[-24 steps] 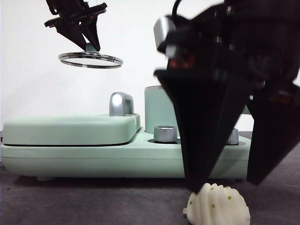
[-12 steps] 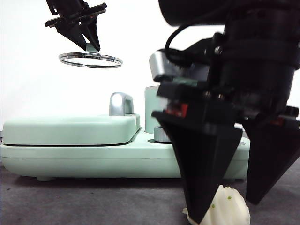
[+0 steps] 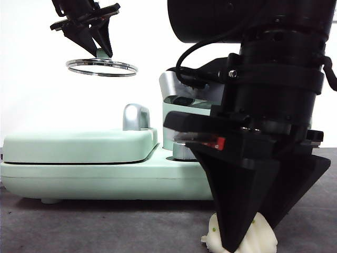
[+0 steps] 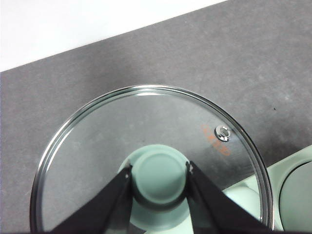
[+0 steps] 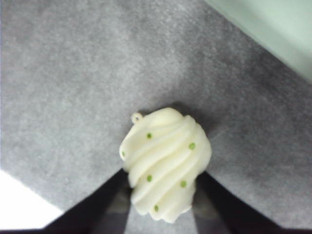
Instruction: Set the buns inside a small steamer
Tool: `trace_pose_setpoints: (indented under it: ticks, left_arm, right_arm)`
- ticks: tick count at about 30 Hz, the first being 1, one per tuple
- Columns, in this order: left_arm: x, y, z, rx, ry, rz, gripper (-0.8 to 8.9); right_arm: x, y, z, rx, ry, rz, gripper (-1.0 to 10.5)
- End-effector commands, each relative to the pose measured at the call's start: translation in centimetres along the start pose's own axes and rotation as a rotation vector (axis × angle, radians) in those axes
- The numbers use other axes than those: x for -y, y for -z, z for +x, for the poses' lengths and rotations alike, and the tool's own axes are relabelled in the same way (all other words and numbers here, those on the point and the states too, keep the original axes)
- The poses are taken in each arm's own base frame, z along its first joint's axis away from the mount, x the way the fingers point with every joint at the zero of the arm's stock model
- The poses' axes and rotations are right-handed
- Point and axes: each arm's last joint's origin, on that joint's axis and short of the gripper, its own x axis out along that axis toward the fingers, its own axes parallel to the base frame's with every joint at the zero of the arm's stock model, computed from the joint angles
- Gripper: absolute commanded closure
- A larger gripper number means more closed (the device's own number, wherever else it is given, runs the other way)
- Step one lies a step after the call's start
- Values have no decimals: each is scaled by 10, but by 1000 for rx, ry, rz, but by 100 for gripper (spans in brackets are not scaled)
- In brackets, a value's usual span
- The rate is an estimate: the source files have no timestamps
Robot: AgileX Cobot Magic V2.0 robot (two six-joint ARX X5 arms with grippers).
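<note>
Nearest the front camera, the right gripper [image 3: 245, 240] is seen to have descended over the last second: its jaws, earlier hanging above and either side of the ridged bun [image 3: 239, 238], now straddle it at mat level. In the right wrist view the jaws bracket the ridged bun [image 5: 165, 163] closely on both flanks; firm contact cannot be confirmed, so the grip is judged not yet made and the jaws are recorded as still parted. The ridged bun lies on the grey mat [image 5: 63, 87], just in front of the mint-green appliance [image 3: 105, 179]. Its long axis runs away from the wrist camera between the jaws, ridges slanting across it, with a small nub at the far end.

Implication: closing and lifting appear to be the next step; no bun is seen in the small steamer [image 3: 178, 124], whose pot is mostly hidden behind the arm. The smooth bun is not visible.

Farther back and high up, the left gripper [image 4: 159, 175] is clamped on the green knob [image 4: 158, 171] of the glass lid [image 3: 101, 67], held aloft and unmoved.
</note>
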Motion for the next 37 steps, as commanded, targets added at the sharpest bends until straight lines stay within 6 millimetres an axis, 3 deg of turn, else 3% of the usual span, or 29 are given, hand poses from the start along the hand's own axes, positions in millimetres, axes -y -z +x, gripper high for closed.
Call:
trace_pose_setpoints:
  ticks: [1,6,13,19,23,29,37]
  left_arm:
    - [1,-10,-4,56,-2,3,766]
    - [1,-10,-4,56,-1,3,766]
    - [1,-10,-4,57,-1,3,766]
    - [1,-10,-4,58,-1,3,766]
    - [1,-10,-4,58,-1,3,766]
    - [1,-10,-4,56,-1,3,766]
    - [1,-10,-4,56,-1,3,766]
  right_arm:
    - [-3,-1,3,-9,-3,-10,811]
    - [-9,-10,-18,-68,-64,-1,811]
    - [-13,-45,-90,-33,-60,-28,811]
    - [15,-79,-150,92,-55,-10,811]
    - [43,-104,-172,144,-28,24,811]
    - [79,-144,-177,187,9,69,811]
    - [107,-176,-141,127,33,113,811]
